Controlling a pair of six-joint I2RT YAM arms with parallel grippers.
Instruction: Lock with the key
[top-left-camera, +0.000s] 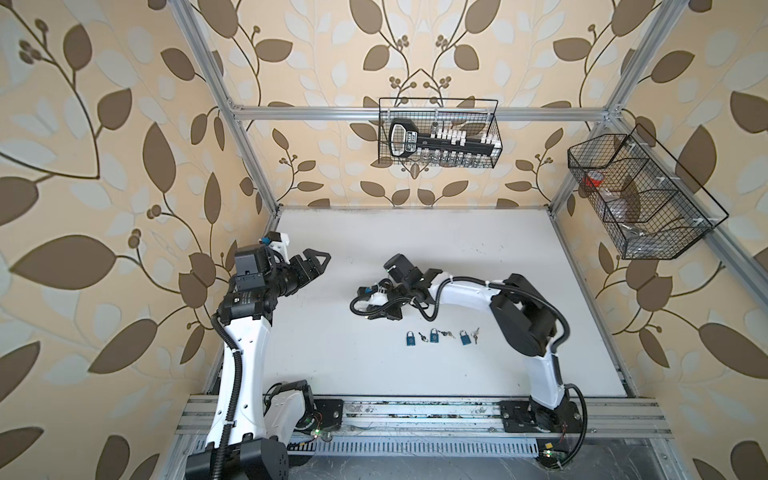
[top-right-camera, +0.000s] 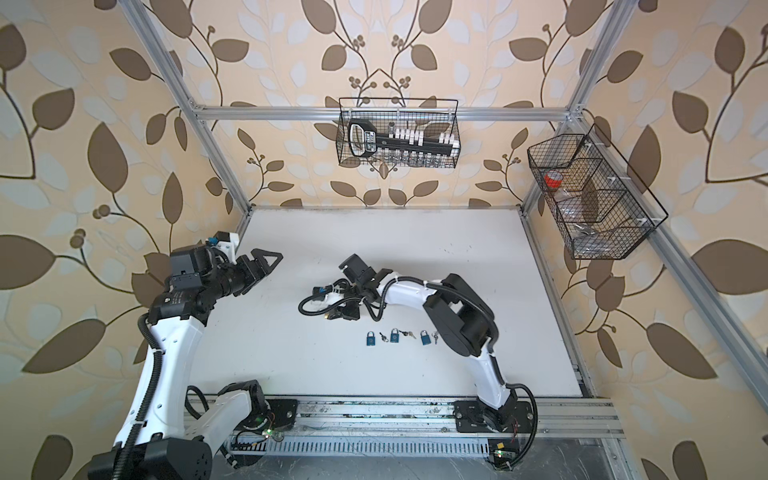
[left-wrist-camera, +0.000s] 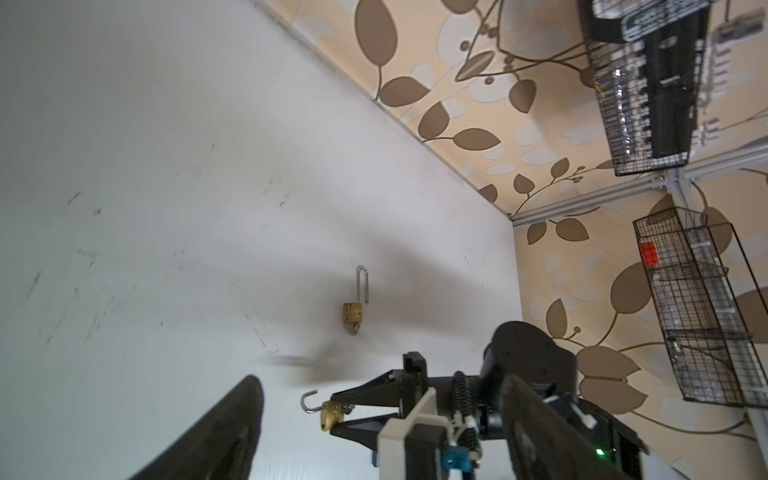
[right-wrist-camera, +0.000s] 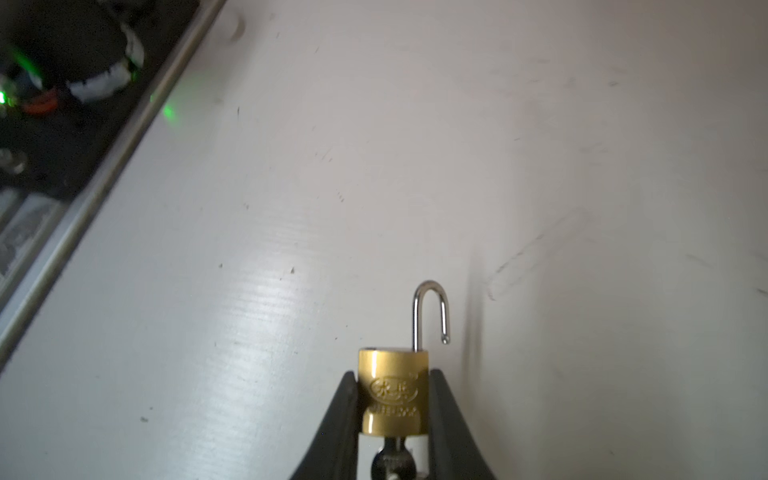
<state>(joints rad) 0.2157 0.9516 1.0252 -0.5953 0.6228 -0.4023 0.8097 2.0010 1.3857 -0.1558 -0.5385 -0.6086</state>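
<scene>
Right tool clamps the brass padlock (shackle open); its key is half cropped. Left tool gapes wide.

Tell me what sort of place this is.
Probably a robot test cell, not a real room: an aluminium frame lined with leaf wallpaper, two arms bolted to a rail at a white table, and wire baskets hung on the frame.

padlock: glossy brass | shackle: shiny steel | table: matt white, scuffed
</scene>
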